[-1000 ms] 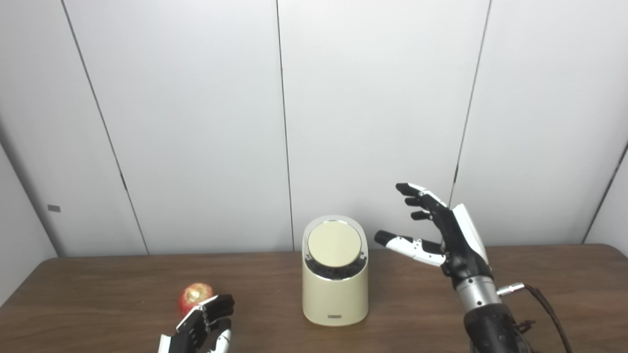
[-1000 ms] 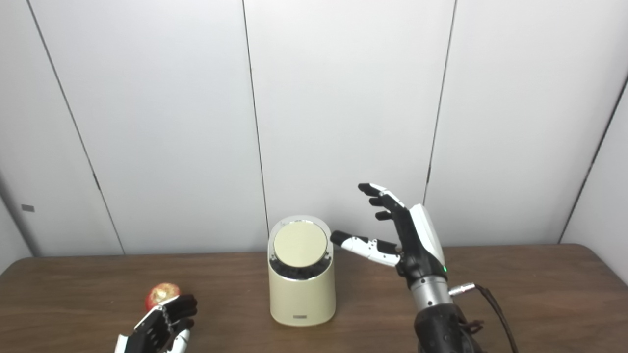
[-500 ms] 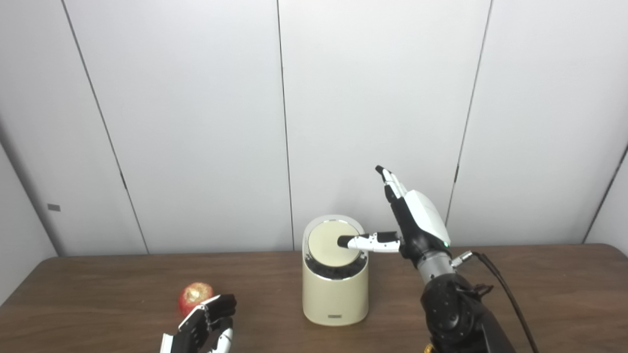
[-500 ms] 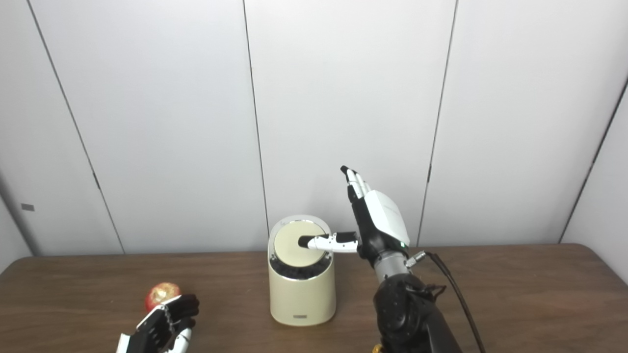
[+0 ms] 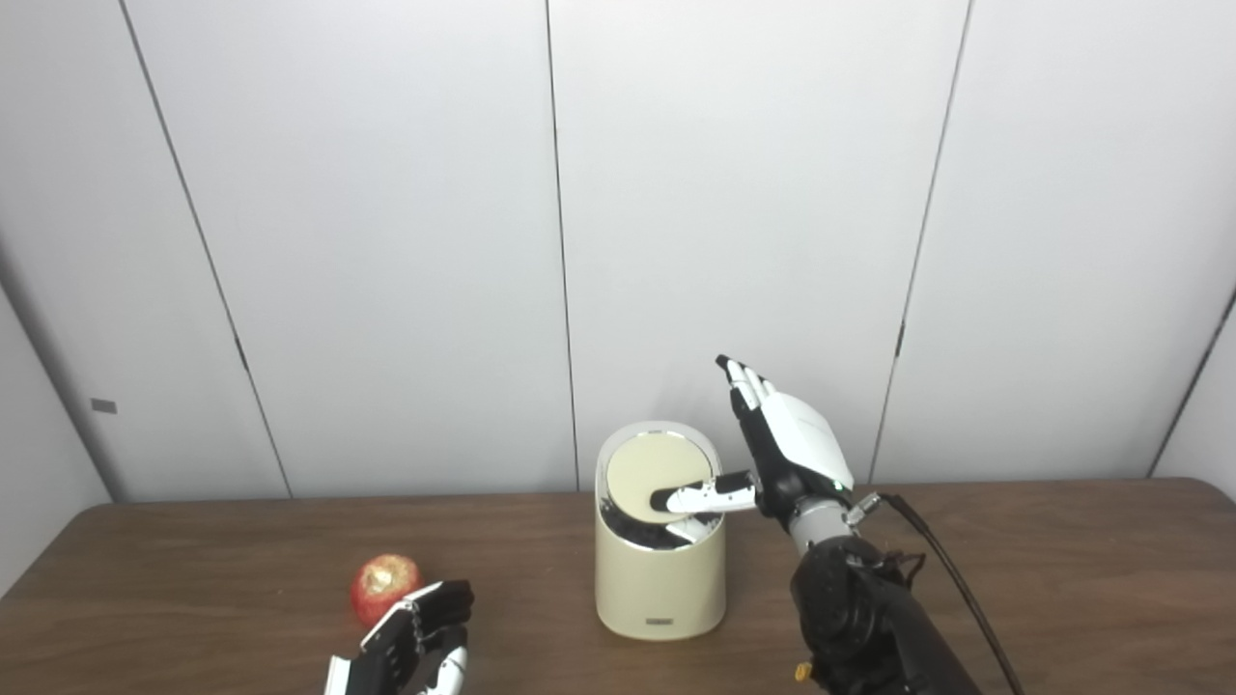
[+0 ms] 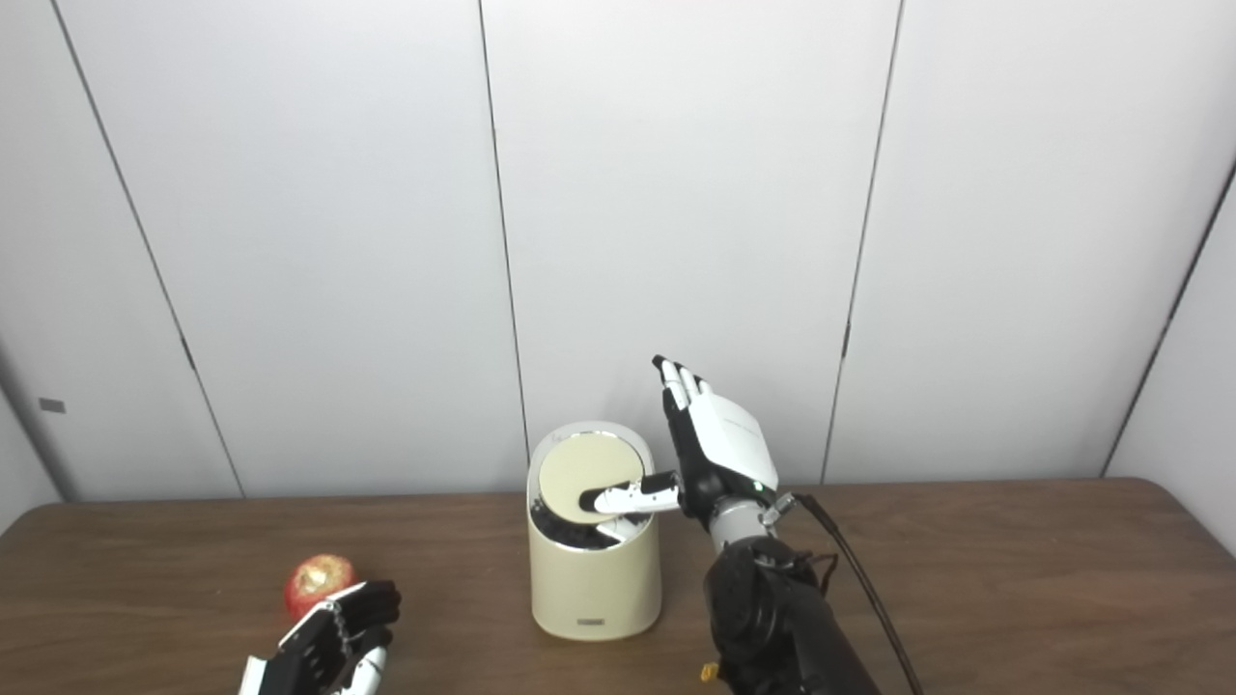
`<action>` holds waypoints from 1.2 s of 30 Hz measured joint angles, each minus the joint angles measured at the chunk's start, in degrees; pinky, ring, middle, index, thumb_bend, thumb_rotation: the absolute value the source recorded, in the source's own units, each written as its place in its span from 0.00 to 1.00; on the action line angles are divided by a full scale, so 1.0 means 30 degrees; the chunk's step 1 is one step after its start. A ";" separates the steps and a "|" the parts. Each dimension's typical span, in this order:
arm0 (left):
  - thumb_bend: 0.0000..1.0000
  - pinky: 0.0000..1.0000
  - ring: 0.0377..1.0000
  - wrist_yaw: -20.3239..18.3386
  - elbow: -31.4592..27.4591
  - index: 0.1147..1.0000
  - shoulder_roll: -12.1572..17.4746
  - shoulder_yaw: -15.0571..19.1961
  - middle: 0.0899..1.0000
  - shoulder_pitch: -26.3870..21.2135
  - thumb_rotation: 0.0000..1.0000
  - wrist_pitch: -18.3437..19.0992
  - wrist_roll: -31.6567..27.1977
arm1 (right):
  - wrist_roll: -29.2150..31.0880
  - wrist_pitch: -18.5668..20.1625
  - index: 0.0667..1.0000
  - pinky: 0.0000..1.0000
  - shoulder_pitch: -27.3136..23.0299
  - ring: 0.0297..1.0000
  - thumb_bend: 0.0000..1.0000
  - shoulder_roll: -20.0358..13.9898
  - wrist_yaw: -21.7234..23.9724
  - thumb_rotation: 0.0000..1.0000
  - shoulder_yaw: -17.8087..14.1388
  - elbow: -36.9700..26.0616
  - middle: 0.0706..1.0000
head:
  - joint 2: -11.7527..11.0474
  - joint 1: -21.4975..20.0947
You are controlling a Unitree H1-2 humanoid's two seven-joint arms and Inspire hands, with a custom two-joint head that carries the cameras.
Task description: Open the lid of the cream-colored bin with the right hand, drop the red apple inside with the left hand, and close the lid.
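Observation:
The cream-colored bin (image 5: 660,579) stands upright mid-table, its round lid (image 5: 642,463) tilted toward me. My right hand (image 5: 787,449) is open just right of the bin's top, fingers pointing up and thumb stretched left. The thumb tip (image 5: 676,500) rests on the lid's lower right edge, above a dark gap under the lid. The red apple (image 5: 381,584) lies on the table at the front left. My left hand (image 5: 410,647) sits low by the bottom edge, just in front and right of the apple. Its fingers are loosely curled and hold nothing.
The brown table (image 5: 193,569) runs the full width, with white wall panels (image 5: 386,241) close behind it. A black cable (image 5: 951,579) hangs from my right wrist over the table's right half.
My right hand has swung left from beside the bin and dropped a little, and its thumb now lies on the lid's lower edge. The left hand has crept slightly right by the apple.

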 measured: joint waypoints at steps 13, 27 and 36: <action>0.19 0.70 0.72 -0.0059 -0.0233 0.67 -0.0183 -0.0150 0.69 0.0146 0.21 0.0486 -0.0049 | -0.0128 -0.0070 1.00 0.86 -0.0810 1.00 0.92 -0.0029 -0.0842 0.38 0.0514 0.1401 1.00 | 0.0146 -0.0029; 0.20 0.69 0.72 -0.0046 -0.0234 0.67 -0.0221 -0.0261 0.69 0.0143 0.19 0.0485 0.0031 | -0.0994 -0.0021 1.00 0.91 -0.1186 1.00 0.90 -0.0601 -0.0484 0.54 0.1584 0.0735 1.00 | 0.0117 0.0029; 0.20 0.68 0.72 -0.0049 -0.0254 0.67 -0.0197 -0.0260 0.69 0.0158 0.23 0.0585 0.0055 | -0.0440 0.0023 0.96 0.90 0.0072 0.95 0.78 -0.0695 0.0399 0.98 0.1286 0.0583 0.94 | 0.0030 -0.0117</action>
